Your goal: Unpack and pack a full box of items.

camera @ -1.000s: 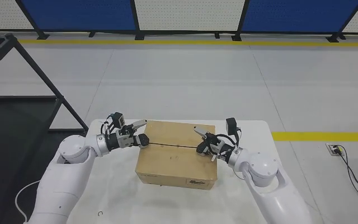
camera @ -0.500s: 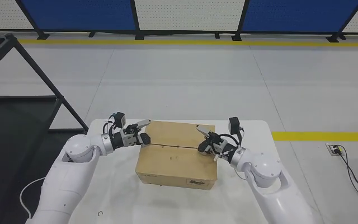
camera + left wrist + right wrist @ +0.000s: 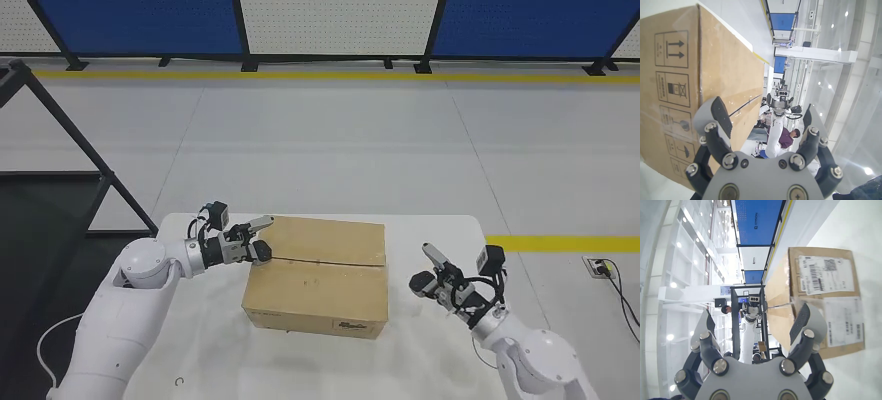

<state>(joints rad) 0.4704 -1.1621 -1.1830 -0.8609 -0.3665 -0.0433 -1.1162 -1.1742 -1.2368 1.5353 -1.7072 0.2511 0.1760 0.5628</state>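
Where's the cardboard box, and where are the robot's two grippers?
cardboard box (image 3: 315, 288): top view, nearer top flap.
left gripper (image 3: 264, 234): top view, between its jaws.
right gripper (image 3: 422, 267): top view, between its jaws.

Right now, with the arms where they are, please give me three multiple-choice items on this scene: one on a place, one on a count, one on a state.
1. Where is the right gripper relative to the cardboard box?
A) on its top
B) beside it, over the table, not touching it
C) inside it

2. How many boxes stand on the table?
A) one
B) two
C) three

3. How are the box's top flaps?
A) both raised
B) one raised
C) both shut flat

Answers:
1 B, the top view shows it clear of the box's end.
2 A, a single box stands there.
3 C, the flaps lie flat and meet along the middle.
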